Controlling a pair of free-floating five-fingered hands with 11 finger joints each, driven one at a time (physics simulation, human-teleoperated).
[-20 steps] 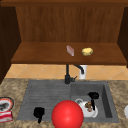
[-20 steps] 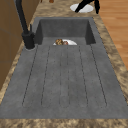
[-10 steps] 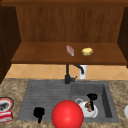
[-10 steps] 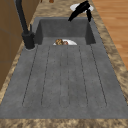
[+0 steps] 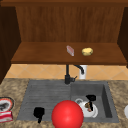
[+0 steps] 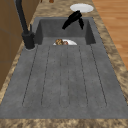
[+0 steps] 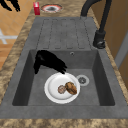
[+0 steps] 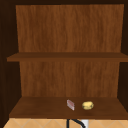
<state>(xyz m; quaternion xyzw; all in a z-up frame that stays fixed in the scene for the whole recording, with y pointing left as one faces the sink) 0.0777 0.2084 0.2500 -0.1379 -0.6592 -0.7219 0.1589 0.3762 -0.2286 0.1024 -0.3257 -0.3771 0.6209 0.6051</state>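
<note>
Right hand hovers over the plate in the sink basin, fingers loosely apart, empty. Come down square on the plate's near rim, avoiding the food.

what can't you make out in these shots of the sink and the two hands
1. Front view: the red ball covers part of the white plate and the sink's front rim.
2. Front view: the right hand hides part of the food on the plate; what the food is stays unclear even in the right side view.
3. Left side view: the basin's edge hides most of the plate.
4. Front view: the left hand is a dark shape over the drainboard; its finger pose is unreadable.
</note>
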